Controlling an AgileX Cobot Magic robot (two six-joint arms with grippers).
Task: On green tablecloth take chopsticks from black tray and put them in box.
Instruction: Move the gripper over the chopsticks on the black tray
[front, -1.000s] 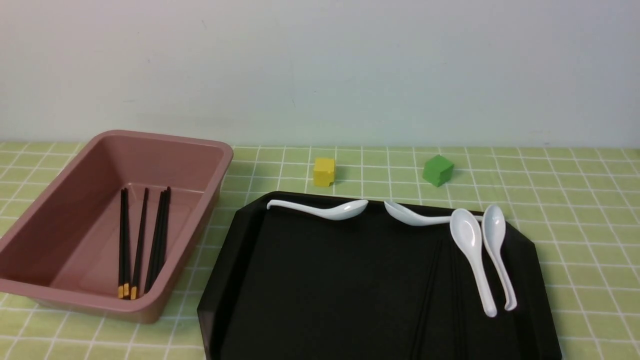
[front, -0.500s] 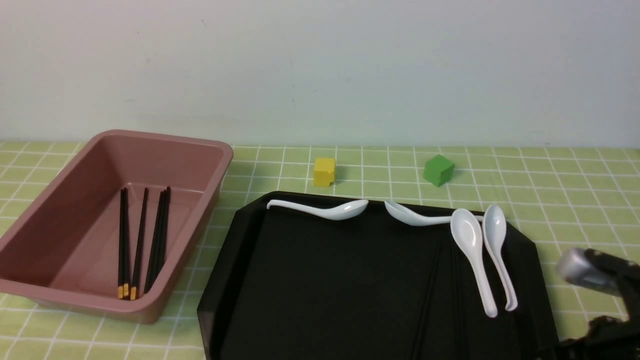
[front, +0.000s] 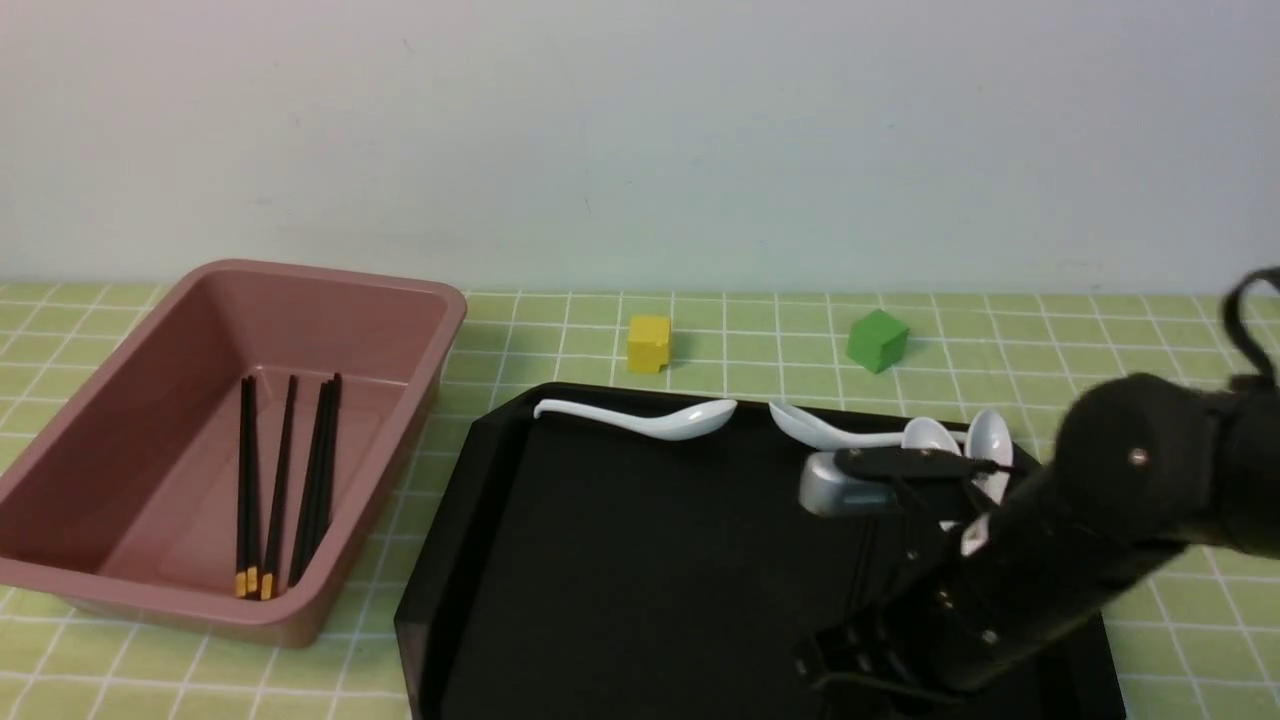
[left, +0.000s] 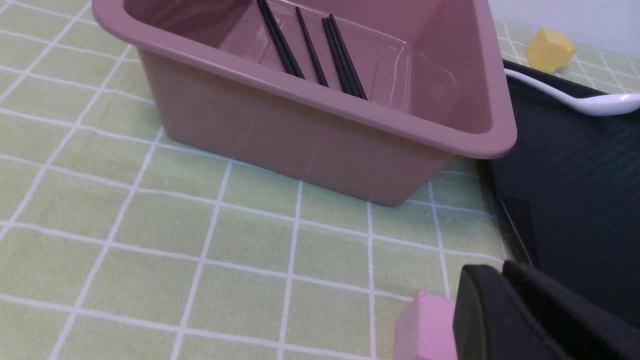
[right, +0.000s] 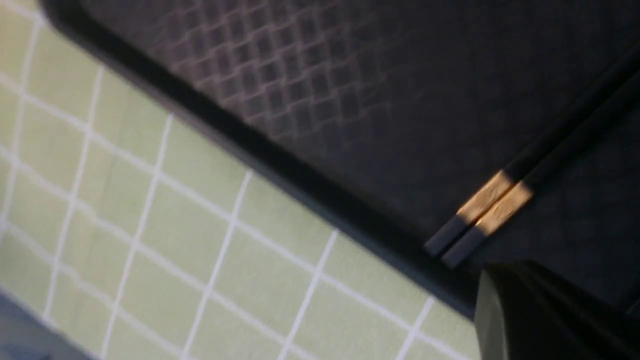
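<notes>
Front view puts your right arm (front: 1100, 520) low over the right part of the tray (front: 600, 560).

Right wrist view shows the chopstick pair (right: 492, 202) lying flat on the tray, side by side and touching. Their orange-banded butt ends sit just inside the tray's rim, and the long axis runs away from that rim across the tray. One dark finger of the right tool (right: 515, 305) shows just beside those butts. That tool is clenched.

Your left tool (left: 502, 272) hangs over the cloth (left: 200, 240) near a corner of the box and the tray's edge, its fingers pressed together on nothing.

Farther out, the box (front: 330, 278) stands on the cloth left of the tray. The boxed chopsticks (front: 280, 480) lie on its floor along its length, orange ends toward you and tips away.

Two white spoons (front: 650, 420) line the tray's far edge, and two more down its right side are half hidden behind the arm.

Beyond the tray, a yellow cube (front: 648, 343) and a green cube (front: 877, 340) stand apart on the cloth.
</notes>
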